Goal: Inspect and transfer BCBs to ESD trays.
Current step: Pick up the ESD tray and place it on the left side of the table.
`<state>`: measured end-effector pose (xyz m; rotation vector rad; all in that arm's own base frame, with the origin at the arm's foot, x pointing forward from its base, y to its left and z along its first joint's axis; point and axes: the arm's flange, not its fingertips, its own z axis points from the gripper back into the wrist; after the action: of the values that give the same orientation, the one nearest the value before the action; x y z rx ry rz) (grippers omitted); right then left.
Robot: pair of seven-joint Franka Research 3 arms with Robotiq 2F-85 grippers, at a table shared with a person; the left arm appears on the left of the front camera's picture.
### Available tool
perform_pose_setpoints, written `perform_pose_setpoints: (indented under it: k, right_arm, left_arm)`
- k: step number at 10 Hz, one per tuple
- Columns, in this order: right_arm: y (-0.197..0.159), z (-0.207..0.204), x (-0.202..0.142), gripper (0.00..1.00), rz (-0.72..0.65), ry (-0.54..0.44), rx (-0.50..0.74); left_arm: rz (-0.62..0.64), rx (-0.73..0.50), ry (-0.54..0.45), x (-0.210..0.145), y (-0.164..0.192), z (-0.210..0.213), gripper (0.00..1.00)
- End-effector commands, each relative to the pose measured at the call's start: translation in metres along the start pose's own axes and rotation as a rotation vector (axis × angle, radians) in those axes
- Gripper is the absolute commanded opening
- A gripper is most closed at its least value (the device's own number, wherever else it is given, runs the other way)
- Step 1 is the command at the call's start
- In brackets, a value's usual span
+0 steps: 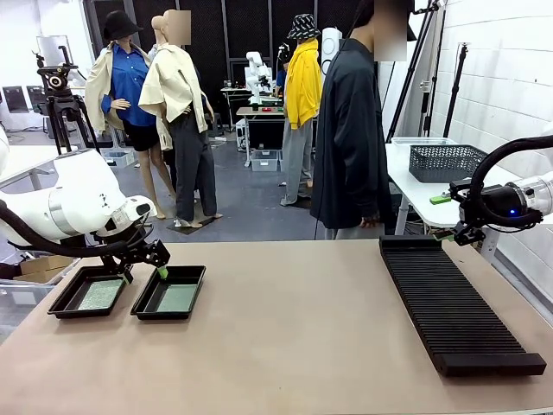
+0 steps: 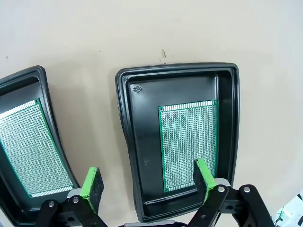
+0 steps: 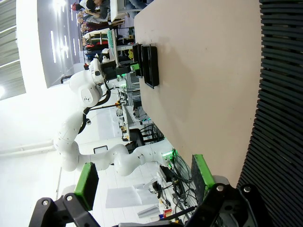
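Nearby, a ribbed rack [image 1: 458, 303] lies well apart from both trays [image 1: 169, 292].

My arms were glossy white with black cables; each gripper [image 2: 147, 187] was black metal, green pads [image 2: 93, 185], silver screws.

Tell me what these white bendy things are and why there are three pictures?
They are two robot arms at a table. One picture looks across it; the other two come from cameras on the arms' wrists. The left gripper hovers open above two black trays, each with a green circuit board lying flat inside. Its fingers have green pads and hold nothing. The right gripper is open and empty too, beside a long black ribbed rack. A person stands at the far side.
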<state>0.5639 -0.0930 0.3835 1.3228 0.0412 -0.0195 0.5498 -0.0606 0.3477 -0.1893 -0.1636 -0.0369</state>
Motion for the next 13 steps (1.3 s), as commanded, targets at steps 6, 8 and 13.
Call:
perform_pose_setpoints:
  k: [6,8,13]
  right_arm:
    - [0.003,-0.002,0.000,1.00,-0.011,0.002,-0.001]
    - [0.003,-0.002,0.000,1.00,-0.011,0.002,-0.001]
    - [0.003,-0.002,0.000,1.00,-0.011,0.002,-0.001]
  left_arm:
    - [0.126,-0.343,-0.032,-0.007,0.064,0.073,1.00]
    - [0.184,-0.472,-0.074,-0.016,0.104,0.097,1.00]
    - [0.106,-0.939,-0.001,-0.014,0.179,0.103,1.00]
